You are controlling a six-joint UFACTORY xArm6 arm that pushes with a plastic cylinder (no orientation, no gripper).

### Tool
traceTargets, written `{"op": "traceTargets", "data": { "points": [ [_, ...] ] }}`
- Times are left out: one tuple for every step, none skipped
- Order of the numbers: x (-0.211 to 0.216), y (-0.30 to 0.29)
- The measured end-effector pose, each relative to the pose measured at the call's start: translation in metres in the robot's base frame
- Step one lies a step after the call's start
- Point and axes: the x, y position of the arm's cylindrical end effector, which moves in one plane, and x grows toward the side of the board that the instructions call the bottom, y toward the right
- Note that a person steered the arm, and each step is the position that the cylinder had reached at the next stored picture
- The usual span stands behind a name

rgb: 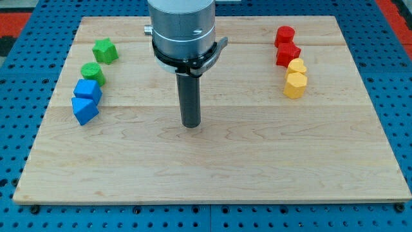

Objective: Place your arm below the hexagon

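My tip (191,124) rests on the wooden board (212,174) near its middle, a little to the view's left of centre. A yellow block that looks hexagonal (295,85) sits at the view's right, well to the right of my tip and slightly higher in the view. Another yellow block (297,66), its shape unclear, touches its top side. My tip touches no block.
A red star-like block (288,54) and a red round block (284,35) continue the right-hand column upward. At the view's left are a green star (105,50), a green round block (93,73), a blue cube (87,90) and a blue triangular block (84,110).
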Motion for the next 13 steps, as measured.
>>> {"op": "traceTargets", "data": {
  "points": [
    [-0.001,0.0],
    [-0.001,0.0],
    [-0.001,0.002],
    [-0.001,0.003],
    [-0.001,0.007],
    [-0.001,0.014],
    [-0.001,0.019],
    [-0.001,0.019],
    [-0.001,0.019],
    [0.004,0.035],
    [0.005,0.089],
    [-0.002,0.138],
    [-0.012,0.181]
  ]
}}
